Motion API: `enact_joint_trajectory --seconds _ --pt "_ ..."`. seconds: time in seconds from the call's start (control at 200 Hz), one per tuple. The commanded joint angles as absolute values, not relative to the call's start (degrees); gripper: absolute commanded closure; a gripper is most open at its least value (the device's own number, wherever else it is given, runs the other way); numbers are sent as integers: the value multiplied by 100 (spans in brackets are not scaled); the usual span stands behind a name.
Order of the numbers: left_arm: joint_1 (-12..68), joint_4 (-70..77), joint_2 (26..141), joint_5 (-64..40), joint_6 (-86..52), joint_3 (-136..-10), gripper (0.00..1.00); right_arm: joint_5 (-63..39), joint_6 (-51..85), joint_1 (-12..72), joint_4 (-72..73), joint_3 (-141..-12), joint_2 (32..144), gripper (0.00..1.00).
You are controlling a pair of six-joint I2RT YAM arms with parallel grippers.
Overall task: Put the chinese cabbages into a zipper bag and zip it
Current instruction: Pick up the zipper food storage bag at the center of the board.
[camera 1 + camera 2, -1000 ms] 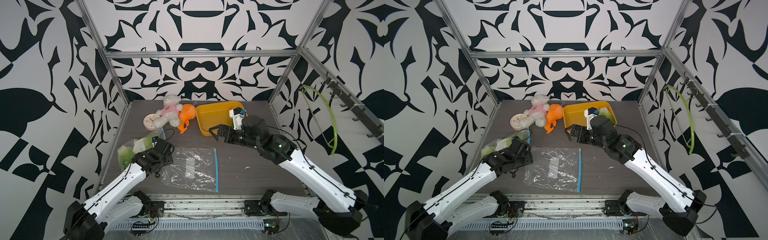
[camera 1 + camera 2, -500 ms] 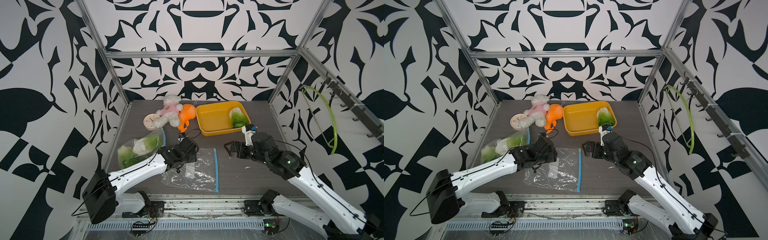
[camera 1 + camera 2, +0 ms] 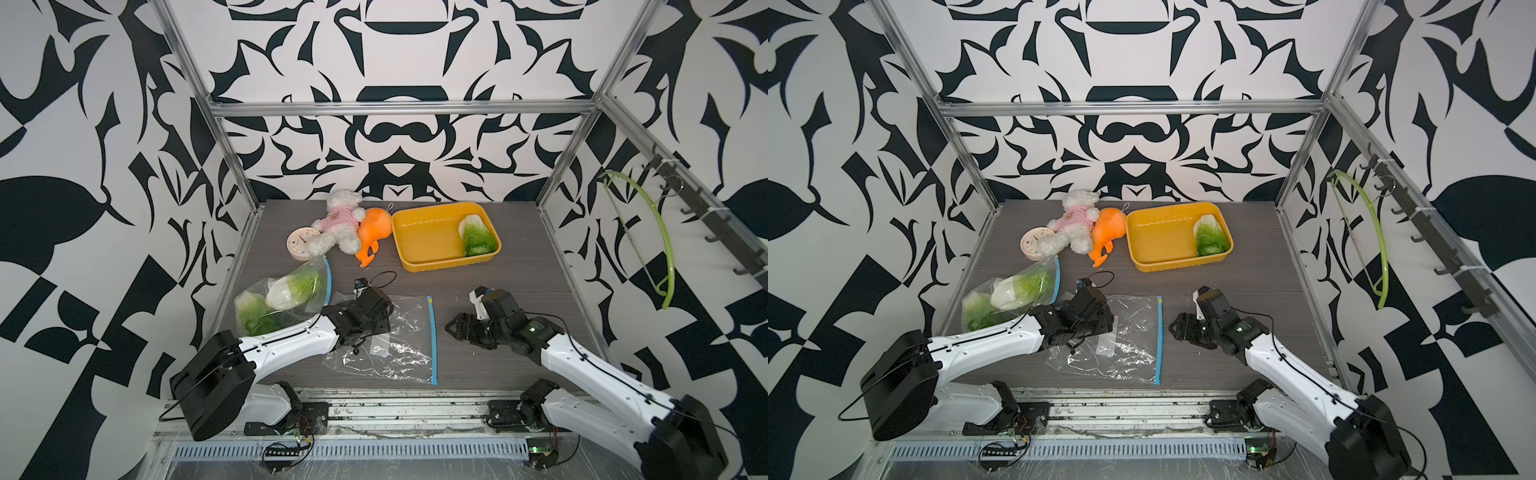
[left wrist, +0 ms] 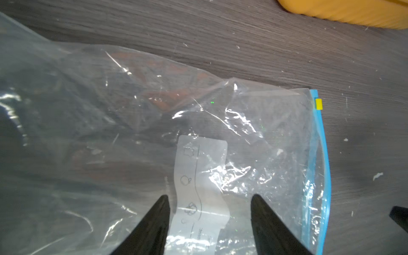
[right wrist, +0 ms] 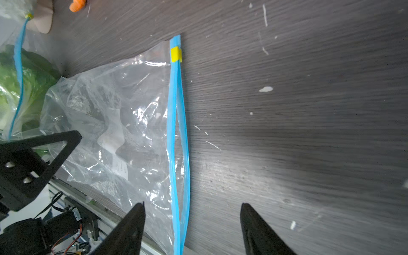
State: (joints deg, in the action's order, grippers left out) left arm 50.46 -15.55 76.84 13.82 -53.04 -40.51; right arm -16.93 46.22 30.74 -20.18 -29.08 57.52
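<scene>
Two cabbages (image 3: 291, 289) are bagged, a third cabbage (image 3: 478, 239) waits in the tray (image 3: 446, 264); the second bag (image 3: 405, 332) lies empty, unzipped — left hand (image 4: 209, 197) and right hand (image 5: 193, 205) gape, holding nothing.

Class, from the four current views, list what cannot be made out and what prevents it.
- Filled zipper bag: number of cabbages unclear. Leaves overlap, and the left arm covers its near end in both top views.
- Label on the empty bag: print blurred, left wrist view.
- Left end effector: contact with the bag unclear, its fingertips hidden under its own body in top views.
- Clock: face partly behind the teddy bear.
</scene>
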Motion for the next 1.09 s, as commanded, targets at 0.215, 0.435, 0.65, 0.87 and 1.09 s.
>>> enact_joint_trajectory --seconds 0.215,0.435,0.65,0.87,1.09 --pt "4736 -1130 7679 1183 -5335 -3750 40 -2420 4887 3058 -218 -3079 7233 34" --pt "4659 -893 7696 1135 -5350 -3543 40 -2665 5150 3223 410 -3156 7805 41" --pt "4544 -782 7875 971 -5347 -3542 40 -2856 5203 3322 563 -3331 7969 49" --pt "4474 -719 7884 914 -5368 -3411 41 -2959 5326 3540 691 -3506 7954 63" --pt "4447 -829 7753 914 -5368 -3431 41 -2987 5248 3660 649 -3627 7922 89"
